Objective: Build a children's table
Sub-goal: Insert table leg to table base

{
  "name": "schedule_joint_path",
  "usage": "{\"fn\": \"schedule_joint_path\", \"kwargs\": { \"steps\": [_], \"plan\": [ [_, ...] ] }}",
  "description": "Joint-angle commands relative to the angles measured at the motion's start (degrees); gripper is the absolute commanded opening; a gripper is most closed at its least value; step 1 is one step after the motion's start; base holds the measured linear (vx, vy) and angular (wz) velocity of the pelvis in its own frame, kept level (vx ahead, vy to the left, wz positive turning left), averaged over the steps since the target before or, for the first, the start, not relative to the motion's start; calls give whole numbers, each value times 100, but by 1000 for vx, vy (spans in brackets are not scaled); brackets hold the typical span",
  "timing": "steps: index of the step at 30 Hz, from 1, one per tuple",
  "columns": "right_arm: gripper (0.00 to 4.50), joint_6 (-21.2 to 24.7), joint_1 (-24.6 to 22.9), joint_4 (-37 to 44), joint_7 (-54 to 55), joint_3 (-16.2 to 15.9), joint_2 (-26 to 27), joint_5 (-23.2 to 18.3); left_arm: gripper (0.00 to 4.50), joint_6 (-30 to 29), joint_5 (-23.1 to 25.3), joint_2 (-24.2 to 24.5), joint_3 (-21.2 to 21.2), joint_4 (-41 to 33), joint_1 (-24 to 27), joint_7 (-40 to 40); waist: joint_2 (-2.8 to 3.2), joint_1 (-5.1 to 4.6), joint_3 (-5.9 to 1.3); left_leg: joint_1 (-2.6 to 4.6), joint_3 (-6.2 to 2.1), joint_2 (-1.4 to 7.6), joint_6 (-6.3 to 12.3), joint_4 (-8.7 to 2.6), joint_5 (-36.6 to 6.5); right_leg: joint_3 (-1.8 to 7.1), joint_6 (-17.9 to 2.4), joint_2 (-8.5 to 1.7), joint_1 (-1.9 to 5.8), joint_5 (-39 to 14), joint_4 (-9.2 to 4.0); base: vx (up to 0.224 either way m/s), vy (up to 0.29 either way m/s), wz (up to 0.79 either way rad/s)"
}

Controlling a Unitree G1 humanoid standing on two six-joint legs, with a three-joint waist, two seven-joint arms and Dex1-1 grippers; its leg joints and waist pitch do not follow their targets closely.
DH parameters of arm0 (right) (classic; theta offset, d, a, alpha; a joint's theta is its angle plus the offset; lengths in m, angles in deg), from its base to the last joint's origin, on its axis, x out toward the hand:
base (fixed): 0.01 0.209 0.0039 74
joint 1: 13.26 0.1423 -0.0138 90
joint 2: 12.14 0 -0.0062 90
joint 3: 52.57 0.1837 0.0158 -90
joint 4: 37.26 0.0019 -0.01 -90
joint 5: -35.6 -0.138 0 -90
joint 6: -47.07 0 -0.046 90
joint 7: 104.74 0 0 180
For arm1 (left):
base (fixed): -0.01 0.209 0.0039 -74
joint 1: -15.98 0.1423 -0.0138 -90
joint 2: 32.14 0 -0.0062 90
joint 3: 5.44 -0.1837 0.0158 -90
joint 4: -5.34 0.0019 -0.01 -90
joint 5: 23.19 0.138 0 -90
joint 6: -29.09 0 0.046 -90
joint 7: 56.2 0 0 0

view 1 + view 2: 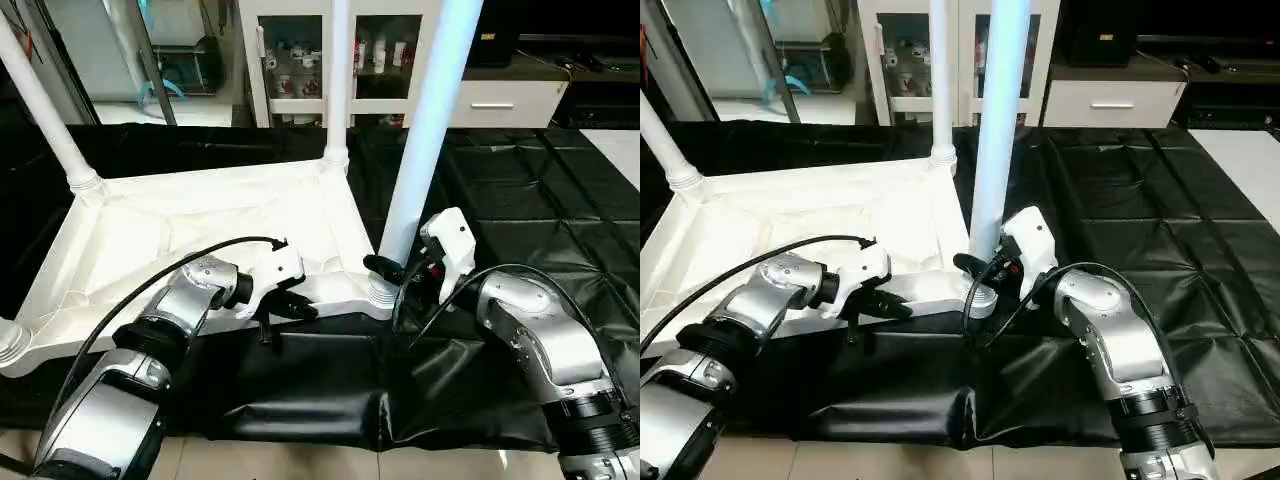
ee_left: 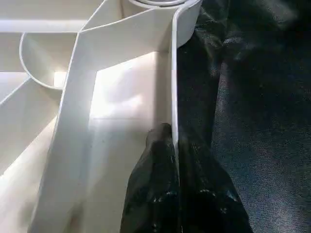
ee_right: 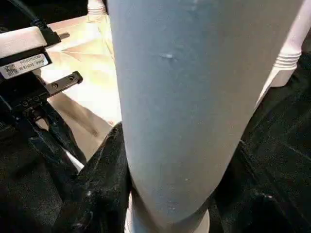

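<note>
On the bench: black cover all over it, and the white tabletop lying upside down on top, ribbed underside facing up.
Legs: four standing in the corner sockets, the near right leg being the one in play; far right leg and far left leg are upright too, and the near left leg just peeks in at the edge.
Left hand: pinched shut on the tabletop's near rim (the wrist view has one finger inside the thin wall and one outside it).
Right hand: fingers about half spread around the near right leg, low down just above its socket, black pads on both sides of the tube.
Background: white cabinet with small items on shelves, well behind the bench.
</note>
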Motion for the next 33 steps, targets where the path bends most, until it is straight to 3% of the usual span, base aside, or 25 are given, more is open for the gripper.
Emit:
{"fn": "schedule_joint_path", "kwargs": {
  "steps": [1,5,7,9,10,11,12,14,17,18,19,22,23,25,26,28,30,33],
  "plan": [
    [184,360,-434,-791,-28,-403,-13,312,0,-1,-91,-76,158,-28,24,234,-11,-70,-87,232,-443,547,-741,-631,-3738,247,-696,-408,-209,-2880,-549,0,0,0],
    [184,41,-263,-950,399,-180,215,351,0,-65,-131,-117,279,-28,12,517,-8,-122,-76,227,-466,534,-709,-626,-3813,246,-641,-419,-232,-3150,-580,0,0,0],
    [184,-108,-139,-1113,748,-14,362,392,0,-209,-183,-204,391,-80,8,790,24,-163,-72,224,-499,532,-744,-646,-3938,210,-604,-408,-211,-3222,-566,0,0,0],
    [184,-167,-79,-1196,904,58,423,412,0,-293,-208,-252,444,-115,9,927,16,-196,-62,215,-518,526,-750,-657,-4043,171,-568,-395,-197,-3235,-581,0,0,0],
    [184,-366,209,-1643,1634,376,657,481,0,-689,-332,-493,600,-413,76,1322,-5,-213,-64,236,-508,528,-761,-666,-4098,164,-554,-390,-212,-3216,-581,0,0,0],
    [184,-489,362,-1887,1991,486,747,546,0,-846,-351,-618,636,-578,118,1512,30,-221,-50,239,-517,526,-785,-660,-4147,165,-584,-405,-237,-3214,-573,0,0,0],
    [184,-543,436,-2005,2140,528,786,572,0,-930,-358,-682,652,-642,128,1608,26,-300,-32,214,-539,502,-791,-663,-4246,108,-571,-383,-216,-3266,-586,0,0,0],
    [184,-655,579,-2237,2410,597,856,627,0,-1086,-361,-805,679,-758,142,1794,28,-322,-55,212,-535,498,-729,-661,-4156,96,-553,-391,-183,-3125,-591,0,0,0],
    [184,-1094,1096,-3053,3175,781,1107,694,0,-1497,-171,-1277,726,-894,15,2729,13,-354,-75,178,-511,487,-658,-654,-3936,101,-671,-411,-177,-2817,-587,0,0,0],
    [184,-1197,1295,-3344,3354,810,1189,707,0,-1732,-167,-1516,798,-905,-77,3117,-26,-347,-86,184,-482,483,-612,-642,-3809,112,-699,-405,-190,-2683,-609,0,0,0],
    [184,-1270,1449,-3568,3474,814,1246,730,0,-1917,-135,-1688,836,-924,-147,3411,-9,-347,-112,184,-458,476,-600,-623,-3617,124,-809,-409,-180,-2415,-574,0,0,0],
    [184,-1417,1736,-3998,3715,832,1339,771,0,-2177,-86,-1995,907,-925,-282,3967,-56,-312,-146,75,-397,481,-338,-600,-2873,148,-1064,-425,-98,-1574,-512,0,0,0],
    [184,-1555,1992,-4404,3982,913,1426,757,0,-2319,-56,-2235,988,-884,-407,4434,-83,-295,-152,71,-383,473,-269,-589,-2757,140,-1095,-422,-89,-1488,-519,0,0,0],
    [184,-1661,2170,-4705,4171,987,1475,737,0,-2400,-36,-2383,1014,-860,-490,4684,-88,-262,-228,9,-337,462,14,-523,-2007,146,-1280,-463,4,-922,-452,0,0,0],
    [184,-1748,2291,-4944,4319,1080,1496,705,0,-2479,-19,-2458,985,-911,-506,4795,-111,-213,-234,-9,-314,478,217,-500,-1579,139,-1361,-453,3,-518,-424,0,0,0],
    [184,-1834,2354,-5094,4403,1118,1498,719,0,-2569,0,-2508,975,-983,-488,4845,-124,-181,-222,25,-281,473,382,-476,-1585,120,-1373,-435,-42,-732,-456,0,0,0],
    [184,-1926,2419,-5268,4514,1182,1489,730,0,-2693,37,-2567,974,-1099,-439,4939,-142,-181,-240,8,-282,465,447,-456,-1515,113,-1337,-433,-27,-867,-457,56,-23,3],
    [184,-2031,2485,-5485,4542,1273,1476,715,0,-2823,47,-2599,980,-1207,-353,5037,-164,-168,-259,-10,-279,471,635,-424,-1172,100,-1391,-428,-16,-618,-413,17,-9,1]
  ]
}}
